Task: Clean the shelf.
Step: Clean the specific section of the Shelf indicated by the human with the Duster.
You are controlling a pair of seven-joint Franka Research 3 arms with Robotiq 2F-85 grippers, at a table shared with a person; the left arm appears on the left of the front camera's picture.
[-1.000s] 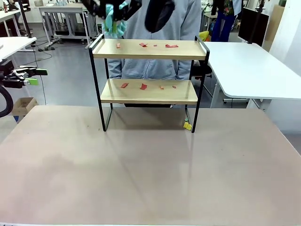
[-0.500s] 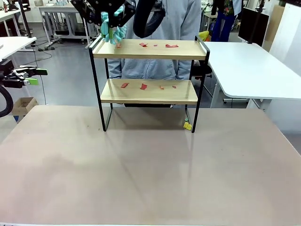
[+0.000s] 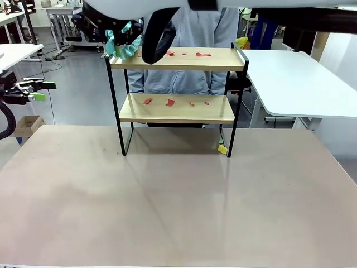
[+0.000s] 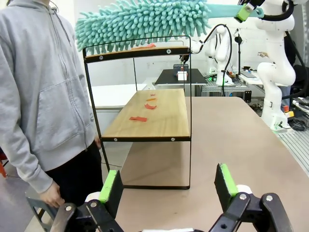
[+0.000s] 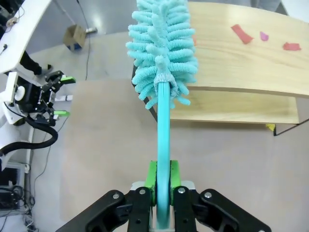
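The shelf stands at the far side of the table, with small red scraps on its top board and more red scraps on the lower board. My right gripper is shut on the handle of a teal fluffy duster. The duster's head sits over the left end of the top board, by the side rail. My left gripper is open with nothing between its fingers, off the table's left edge, looking at the shelf from its end.
A person in a grey hoodie stands right behind the shelf. A small yellow thing lies by the shelf's right front foot. White tables stand at the right and left. A cardboard box sits on the floor at the left.
My right arm has swung left and down, carrying the duster head from above the top board to its left end. The left arm has not moved.
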